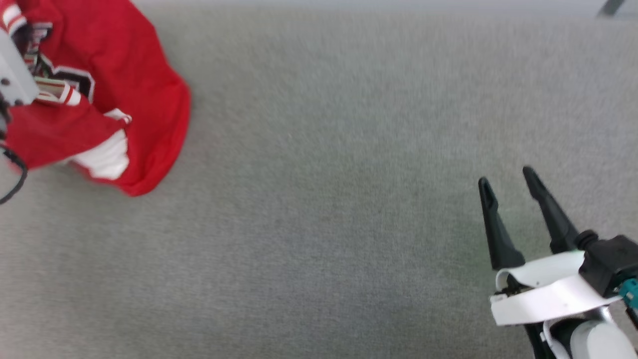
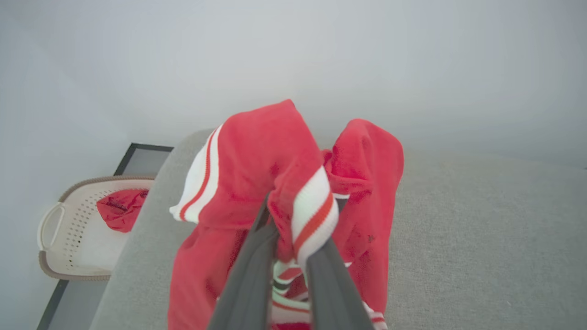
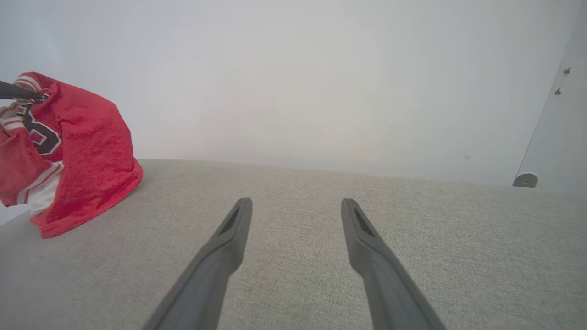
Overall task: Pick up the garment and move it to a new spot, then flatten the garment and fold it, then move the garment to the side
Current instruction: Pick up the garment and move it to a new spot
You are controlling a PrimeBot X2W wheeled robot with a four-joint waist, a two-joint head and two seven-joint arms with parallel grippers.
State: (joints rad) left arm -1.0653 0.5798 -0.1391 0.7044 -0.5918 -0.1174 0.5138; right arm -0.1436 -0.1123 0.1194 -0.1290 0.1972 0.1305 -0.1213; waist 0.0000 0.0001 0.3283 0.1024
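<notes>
1. Treat the garment (image 1: 129,70) as light, soft and limp. It is a knit jersey that drapes and bunches, and it won't hold any shape you give it. It isn't fragile, but I expect loose folds to swing and drag when it is moved.

2. The garment is at the far left of the head view, gathered into a tall bunch. Its top is raised and its lower folds rest on the grey cloth-covered surface (image 1: 319,209), near that surface's left edge. Part of the black numeral shows between the folds.

3. Take hold at the ribbed striped trim, which is thicker than the body fabric and should slip less between the fingers. For flattening, I judge two well-separated holds along a hem or the shoulders would work better than one pinch in the middle.

4. Your left gripper (image 2: 291,229) is clamped nearly closed on a fold of the white-and-red striped trim. Red fabric spills over and around both fingers. The bunch hangs from this single pinch.

5. Your right gripper (image 1: 506,178) has its fingers spread wide and holds nothing. It sits above bare surface at the lower right, well apart from the garment.

6. Keep the load over the surface. Beyond the left edge, lower down, sits a cream perforated basket (image 2: 48,229) with a small red cloth scrap (image 2: 121,208) in it. That scrap isn't your item.
</notes>
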